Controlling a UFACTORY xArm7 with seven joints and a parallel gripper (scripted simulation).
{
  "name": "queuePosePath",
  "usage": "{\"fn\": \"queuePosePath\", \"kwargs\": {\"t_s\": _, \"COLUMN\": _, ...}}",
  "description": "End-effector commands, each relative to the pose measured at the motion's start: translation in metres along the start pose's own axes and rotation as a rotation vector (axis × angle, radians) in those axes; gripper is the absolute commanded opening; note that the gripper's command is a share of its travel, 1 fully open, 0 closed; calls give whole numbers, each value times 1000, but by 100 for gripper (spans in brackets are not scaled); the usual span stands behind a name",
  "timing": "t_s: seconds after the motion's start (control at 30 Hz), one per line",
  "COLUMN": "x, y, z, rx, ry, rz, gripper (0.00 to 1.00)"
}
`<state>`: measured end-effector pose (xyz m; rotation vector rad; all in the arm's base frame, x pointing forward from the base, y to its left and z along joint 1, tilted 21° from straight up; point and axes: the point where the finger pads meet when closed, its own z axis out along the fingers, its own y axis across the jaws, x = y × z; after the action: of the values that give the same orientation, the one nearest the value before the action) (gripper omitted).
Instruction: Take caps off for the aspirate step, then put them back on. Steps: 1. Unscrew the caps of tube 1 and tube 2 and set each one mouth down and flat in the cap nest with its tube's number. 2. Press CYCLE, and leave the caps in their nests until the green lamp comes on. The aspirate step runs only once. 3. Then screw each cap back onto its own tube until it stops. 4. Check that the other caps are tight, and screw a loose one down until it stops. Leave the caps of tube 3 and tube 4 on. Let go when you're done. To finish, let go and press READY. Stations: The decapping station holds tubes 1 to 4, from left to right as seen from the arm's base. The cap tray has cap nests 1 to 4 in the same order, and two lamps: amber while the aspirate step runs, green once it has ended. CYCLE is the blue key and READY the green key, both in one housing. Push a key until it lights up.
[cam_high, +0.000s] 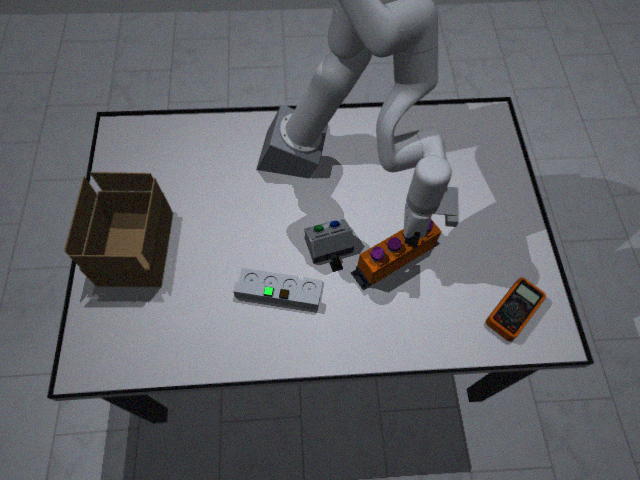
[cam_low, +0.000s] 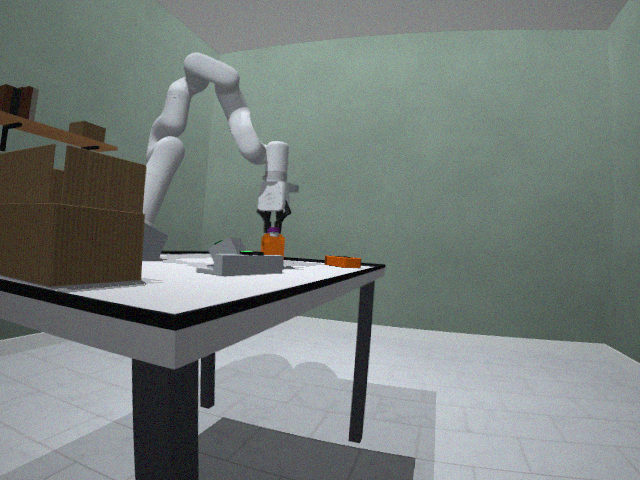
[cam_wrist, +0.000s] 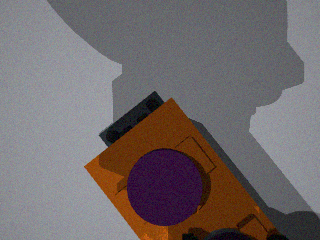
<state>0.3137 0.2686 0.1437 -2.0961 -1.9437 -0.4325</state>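
The orange decapping station lies right of the table's middle and carries purple caps. My gripper points straight down and is shut on the cap of tube 2, second from the station's right end; the fingers hide most of this cap. Tube 1's cap sits beside it and fills the wrist view, and it also shows in the top view. The caps of tube 3 and tube 4 are on. The grey cap tray has empty nests, and its green lamp is lit. The key housing holds the green key and the blue key.
An open cardboard box stands at the table's left. An orange multimeter lies at the front right. The arm's base is at the back middle. The small grey piece just behind the station is part of my hand.
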Motion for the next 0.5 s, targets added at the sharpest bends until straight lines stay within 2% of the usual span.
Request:
{"fn": "queuePosePath", "kwargs": {"t_s": 0.0, "x": 0, "y": 1, "z": -1, "rx": -12, "ry": -17, "rz": 35, "gripper": 0}}
{"fn": "queuePosePath", "kwargs": {"t_s": 0.03, "x": 0, "y": 1, "z": -1, "rx": -12, "ry": -17, "rz": 35, "gripper": 46}}
{"fn": "queuePosePath", "kwargs": {"t_s": 0.47, "x": 0, "y": 1, "z": -4, "rx": -12, "ry": -17, "rz": 35, "gripper": 46}}
